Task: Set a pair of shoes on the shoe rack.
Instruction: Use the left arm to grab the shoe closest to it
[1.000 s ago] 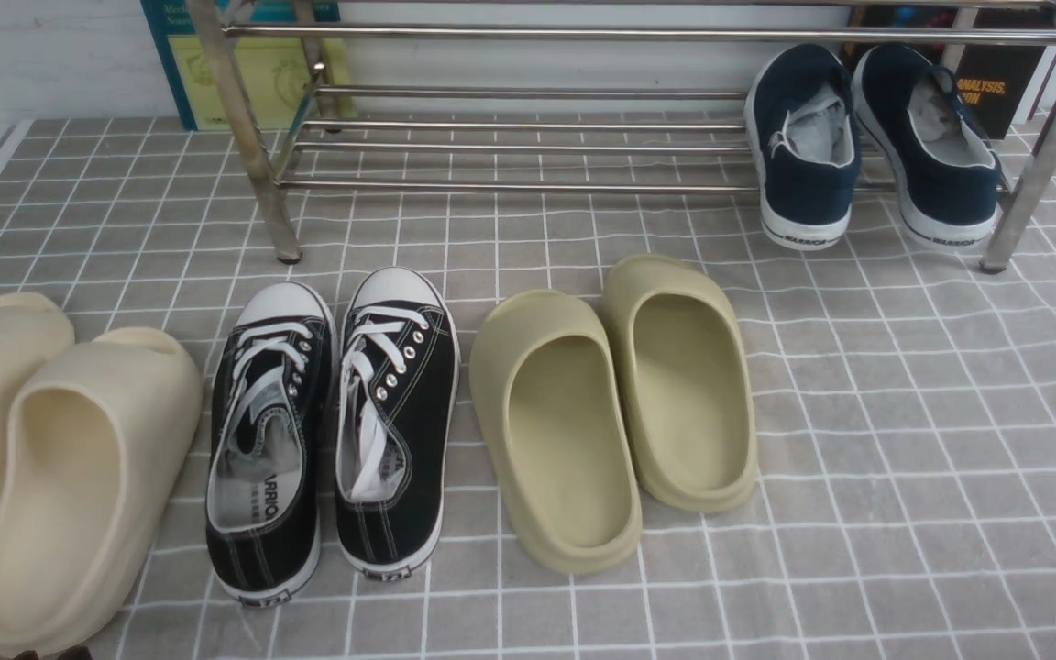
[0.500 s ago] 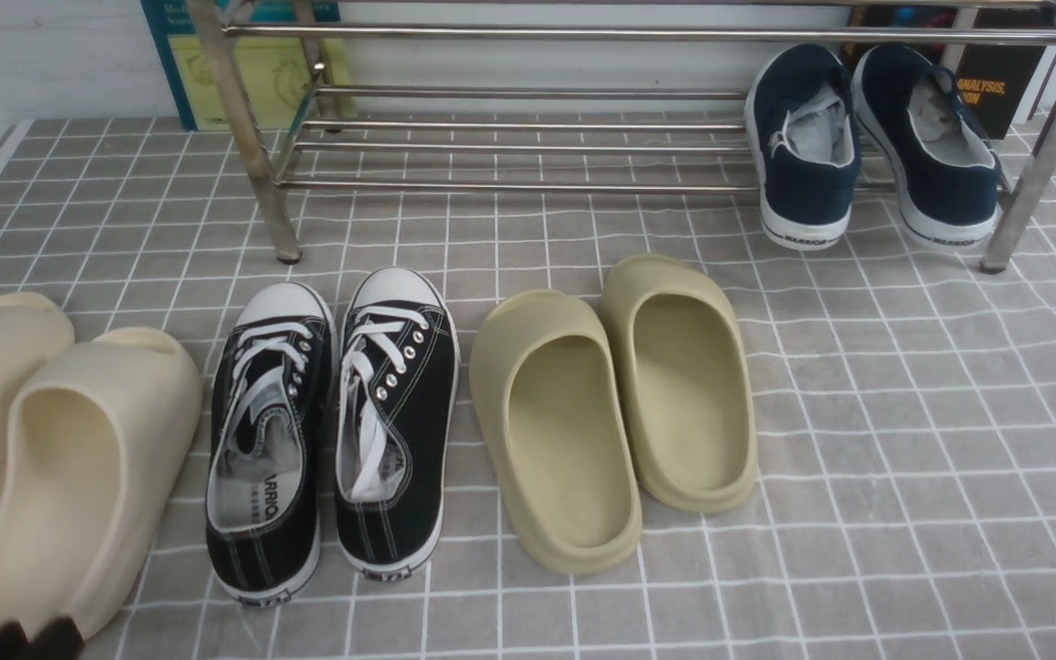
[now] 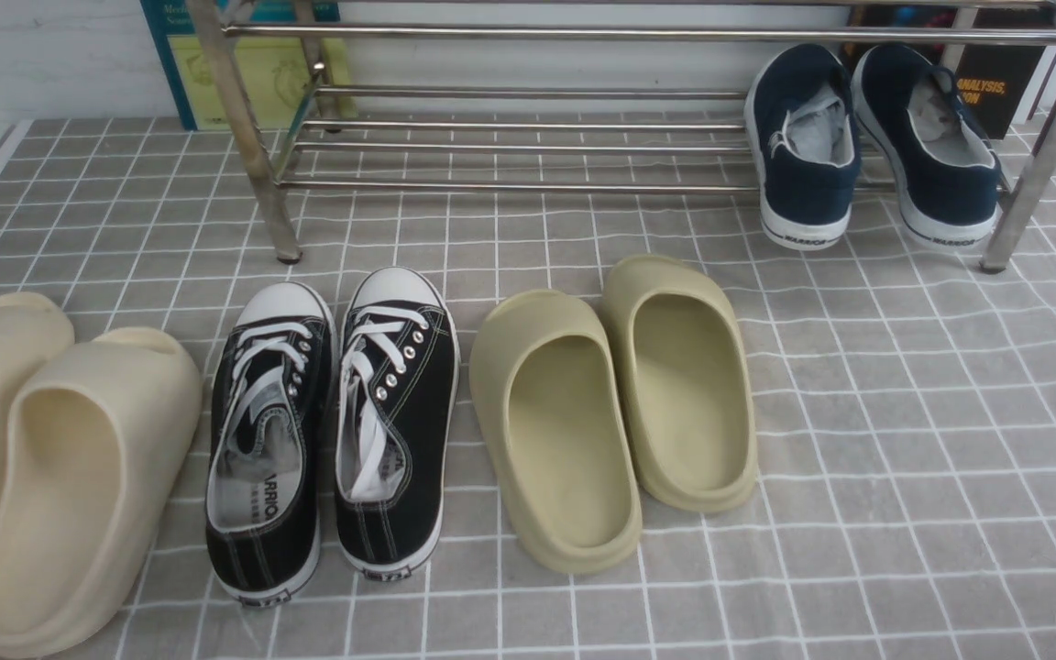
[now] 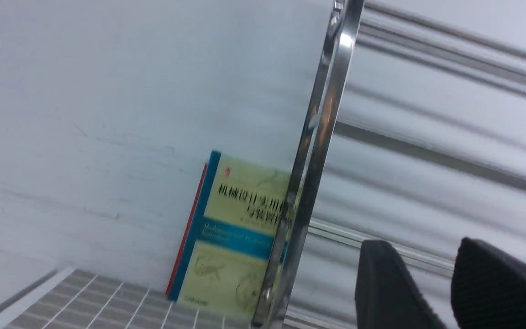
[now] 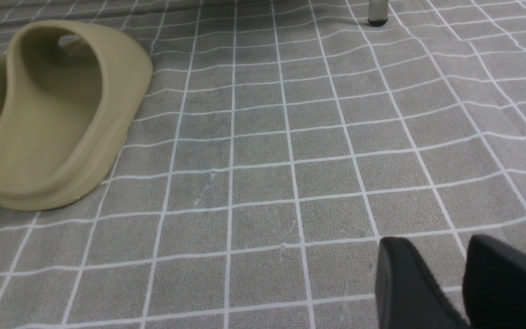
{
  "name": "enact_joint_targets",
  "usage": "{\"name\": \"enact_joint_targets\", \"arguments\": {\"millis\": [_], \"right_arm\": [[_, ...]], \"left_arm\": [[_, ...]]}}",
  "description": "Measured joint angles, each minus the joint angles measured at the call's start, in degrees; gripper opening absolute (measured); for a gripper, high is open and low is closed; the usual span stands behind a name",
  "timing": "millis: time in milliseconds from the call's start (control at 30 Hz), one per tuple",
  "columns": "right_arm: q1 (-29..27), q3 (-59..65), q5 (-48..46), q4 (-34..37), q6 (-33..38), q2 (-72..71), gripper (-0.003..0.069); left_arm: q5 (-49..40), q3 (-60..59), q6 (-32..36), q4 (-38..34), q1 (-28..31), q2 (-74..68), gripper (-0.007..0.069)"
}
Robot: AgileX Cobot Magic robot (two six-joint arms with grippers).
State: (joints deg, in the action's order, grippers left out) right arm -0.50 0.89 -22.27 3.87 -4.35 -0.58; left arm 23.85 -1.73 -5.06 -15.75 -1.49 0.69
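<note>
Along the bottom left edge of the front view, the dark shape seen 0.5 s ago under the cream slides (image 3: 79, 477) is gone; nothing else has shifted; the 2 black sneakers (image 3: 349, 440) sit side by side at lower centre-left, clear of the shoe rack (image 3: 528, 186) at the top; left gripper (image 4: 423, 244) and right gripper (image 5: 436, 240) each show 2 fingers parted, holding nothing.
</note>
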Motion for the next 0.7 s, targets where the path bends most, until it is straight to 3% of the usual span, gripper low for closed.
{"name": "enact_joint_targets", "arguments": {"millis": [133,233,300,333,400,433,467,567,700], "right_arm": [[0.0,0.0,0.0,0.0,0.0,0.0,0.0237],[0.0,0.0,0.0,0.0,0.0,0.0,0.0237],[0.0,0.0,0.0,0.0,0.0,0.0,0.0237],[0.0,0.0,0.0,0.0,0.0,0.0,0.0237],[0.0,0.0,0.0,0.0,0.0,0.0,0.0237],[0.0,0.0,0.0,0.0,0.0,0.0,0.0237],[0.0,0.0,0.0,0.0,0.0,0.0,0.0237],[0.0,0.0,0.0,0.0,0.0,0.0,0.0237],[0.0,0.0,0.0,0.0,0.0,0.0,0.0237]], "left_arm": [[8.2,0.1,-12.4,-0.8,0.0,0.0,0.0239],[5.9,2.1,-16.6,-0.3,0.0,0.0,0.0227],[-9.2,11.1,-17.5,2.5,0.0,-0.1,0.014],[-10.5,11.9,-17.4,3.0,0.0,-0.2,0.013],[-27.1,22.6,-14.3,6.6,0.0,-4.2,-0.001],[-28.4,23.4,-14.1,6.9,0.0,-4.2,-0.0014],[-36.8,28.5,-12.7,8.8,0.0,-8.8,-0.0013],[-50.9,35.8,-12.3,12.5,0.0,-18.3,-0.0013],[-57.6,38.2,-12.5,14.1,0.0,-31.5,-0.0013]]}}
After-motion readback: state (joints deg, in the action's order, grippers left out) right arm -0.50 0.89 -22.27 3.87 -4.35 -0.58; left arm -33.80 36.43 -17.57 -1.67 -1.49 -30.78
